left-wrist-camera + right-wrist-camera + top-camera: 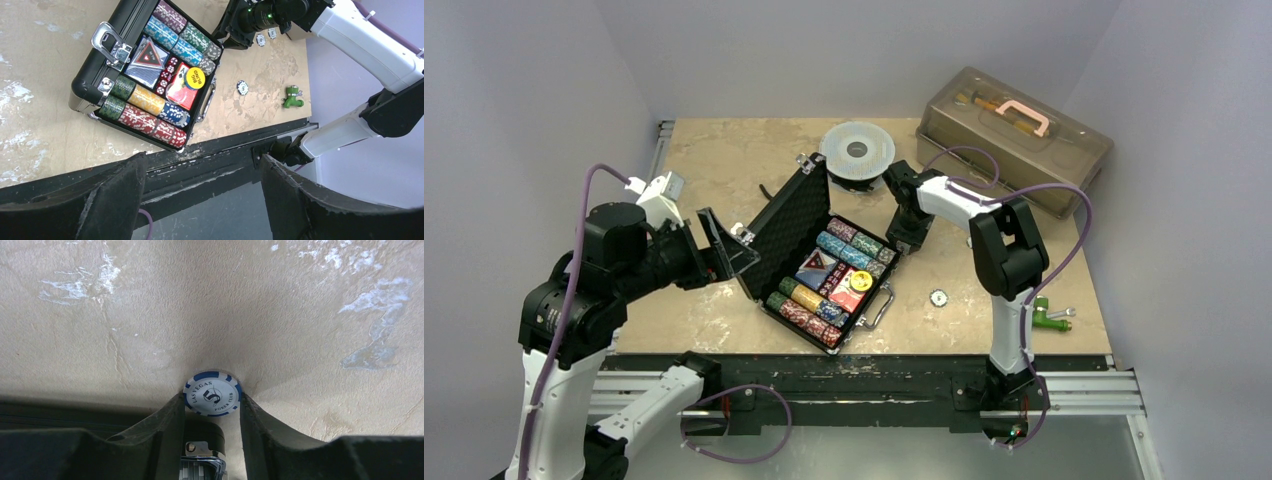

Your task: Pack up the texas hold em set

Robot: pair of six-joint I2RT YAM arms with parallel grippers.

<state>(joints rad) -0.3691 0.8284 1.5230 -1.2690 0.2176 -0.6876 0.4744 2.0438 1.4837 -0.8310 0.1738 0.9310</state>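
Right gripper (212, 401) clamped on a blue-and-white chip (212, 395) lying on the table (150, 315), just off the case's far right corner.
The case (796, 222) sits mid-table with its lid (786, 215) raised on the left side, its tray holding rows of chips, cards and a yellow disc (861, 281). The left gripper (202, 162) hangs left of the case beside the lid, fingers wide apart with nothing between them. A loose chip (938, 297) lies right of the case, near its handle.

Black ribbed briefcase (786, 222) lies open mid-tabletop (714, 170), multicoloured poker chips (846, 248) rowed inside. Round grey spool (857, 150) behind it, translucent brown toolbox (1014, 140) rear right. My right end effector (211, 401) pinches a blue-and-white poker chip (212, 395) just right of the case.
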